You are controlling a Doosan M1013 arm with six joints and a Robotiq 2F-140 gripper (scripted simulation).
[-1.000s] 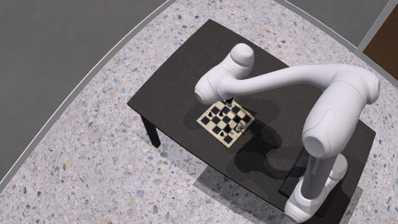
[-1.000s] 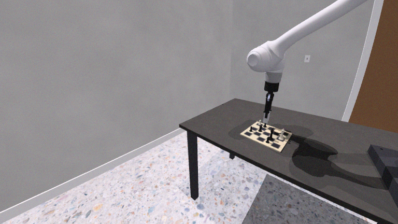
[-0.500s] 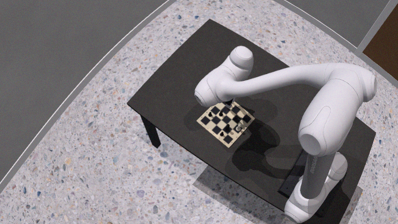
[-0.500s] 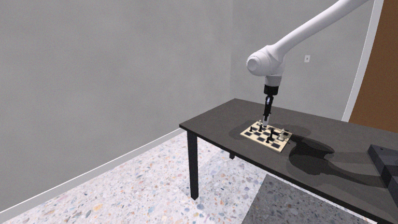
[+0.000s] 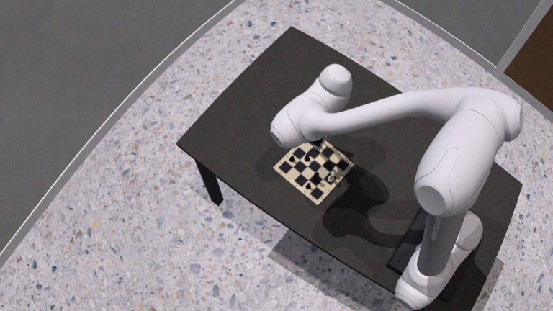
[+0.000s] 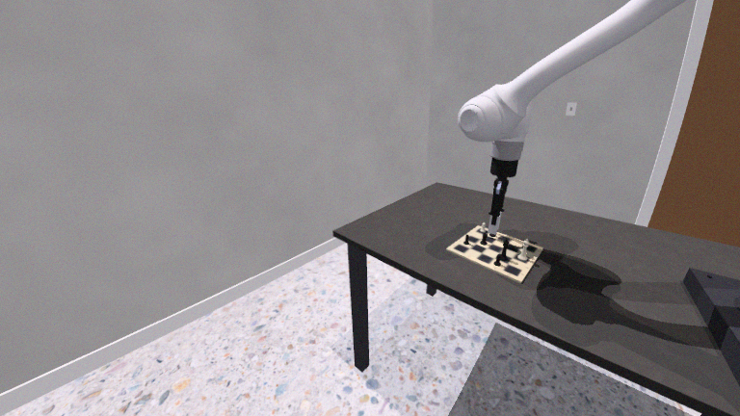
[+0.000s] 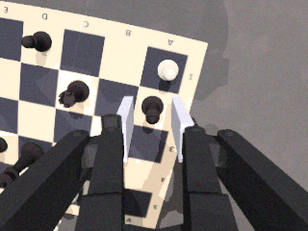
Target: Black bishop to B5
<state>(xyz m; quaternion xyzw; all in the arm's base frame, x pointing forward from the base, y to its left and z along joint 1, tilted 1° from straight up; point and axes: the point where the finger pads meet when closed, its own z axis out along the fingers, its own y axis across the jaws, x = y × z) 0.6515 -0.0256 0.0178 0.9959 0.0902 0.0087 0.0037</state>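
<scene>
The small chessboard [image 5: 312, 167] lies on the dark table; it also shows in the exterior view [image 6: 495, 250]. In the wrist view a black piece with a rounded top [image 7: 152, 108], the black bishop as far as I can tell, stands upright on a light square in column A, next to the board's edge. My gripper [image 7: 152, 111] hangs over that corner with one fingertip on each side of the piece. There is a visible gap on both sides, so the fingers are partly open and not touching it. In the exterior view the gripper [image 6: 494, 221] points straight down just above the board's far edge.
A white pawn [image 7: 168, 68] stands on the dark corner square right beyond the black piece. Other black pieces [image 7: 73, 92] [image 7: 38, 41] stand further left on the board. A white piece [image 5: 332, 175] stands near the board's opposite side. A dark box [image 6: 714, 294] sits at the table's right end.
</scene>
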